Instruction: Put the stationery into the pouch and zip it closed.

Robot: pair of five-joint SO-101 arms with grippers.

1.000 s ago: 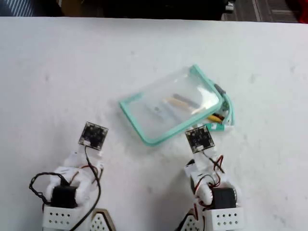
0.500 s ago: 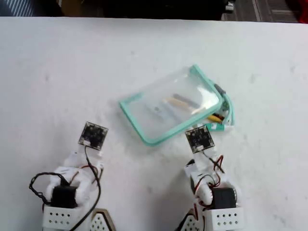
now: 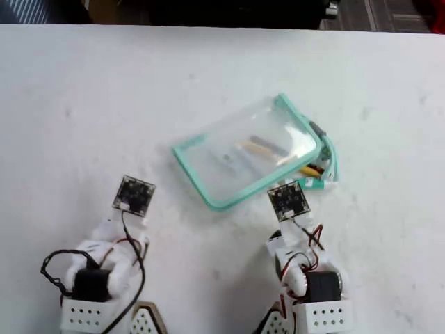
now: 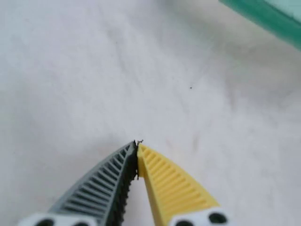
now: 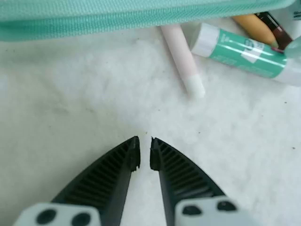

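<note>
Our left gripper (image 4: 137, 146) is closed, empty; our right gripper (image 5: 142, 153), nearly closed, has pouch (image 5: 117, 19) and stationery (image 5: 240, 49) just ahead.

The right arm's black ribbed gripper (image 5: 142, 153) hangs over the white table (image 5: 61, 108), its tips almost together with a thin slit between them, gripping nothing. At twelve o'clock from it runs the teal fabric edge of the pouch (image 5: 117, 19). At one o'clock a pale pink stick (image 5: 181, 61) lies with its far end at that edge. Toward two o'clock, a white-and-green tube (image 5: 240, 51) lies just beside the stick, with an orange pencil-like piece (image 5: 251, 26) beyond it.
</note>
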